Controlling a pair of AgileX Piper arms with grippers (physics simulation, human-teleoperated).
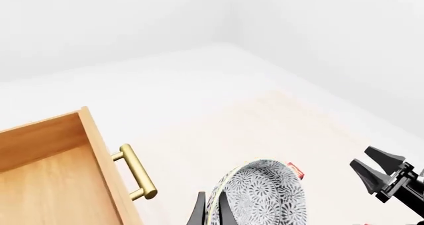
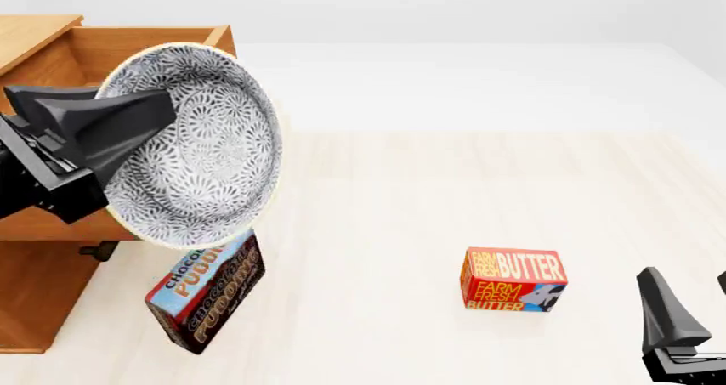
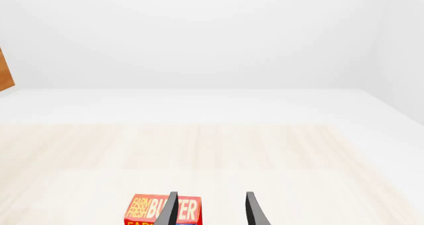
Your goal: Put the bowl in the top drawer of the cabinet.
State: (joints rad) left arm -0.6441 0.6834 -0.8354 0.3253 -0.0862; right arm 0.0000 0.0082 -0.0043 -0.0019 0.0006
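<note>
- Two arms show in the front view: the left gripper (image 2: 114, 130) comes in from the left edge at mid height, its black body angled up and to the right, while the right gripper (image 2: 692, 308) only peeks in at the lower right corner.
- The left gripper's jaws are clamped on the rim of the bowl (image 2: 199, 143), held on edge with its patterned inside facing right; one dark finger lies across the inside.
- The bowl hangs in the upper left of the frame, in front of the pulled-out top drawer (image 2: 68, 53) of the cabinet (image 2: 34, 291), off the table (image 2: 454, 189).
- Below the bowl a chocolate pudding box (image 2: 207, 293) stands tilted, just beside the cabinet's lower front.
- Right of the bowl the pale tabletop lies open up to the butter box (image 2: 513, 280) at lower centre right.
- In the right wrist view the right gripper's fingers (image 3: 254, 210) stand apart, holding nothing, with the butter box just beyond them.
</note>
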